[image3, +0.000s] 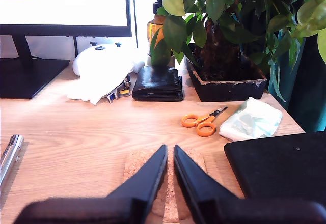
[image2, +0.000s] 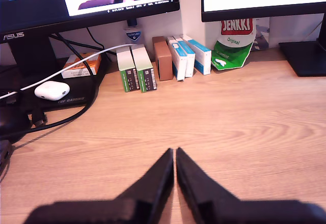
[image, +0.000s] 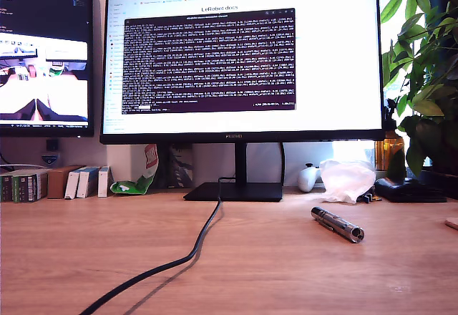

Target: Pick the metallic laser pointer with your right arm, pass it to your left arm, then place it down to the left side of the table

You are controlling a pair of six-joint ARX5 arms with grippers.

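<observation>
The metallic laser pointer (image: 337,224) lies flat on the wooden table (image: 286,272) toward the exterior view's right, slim and silver with a ridged end. One end of the laser pointer (image3: 9,155) shows in the second wrist view, off to the side of my second gripper (image3: 169,147). That gripper is shut with nothing in it, hovering above a cork coaster (image3: 168,183). My first gripper (image2: 174,151) is also shut and empty, over bare table (image2: 244,132). Neither arm shows in the exterior view.
A large monitor (image: 240,54) on a black stand (image: 235,190) and a black cable (image: 172,261) cross the table. Small boxes (image2: 163,61) line the back. Orange scissors (image3: 201,122), a black wallet (image3: 158,84), a potted plant (image3: 229,40), tissue (image3: 252,119) and a black pad (image3: 280,165) sit near my second gripper.
</observation>
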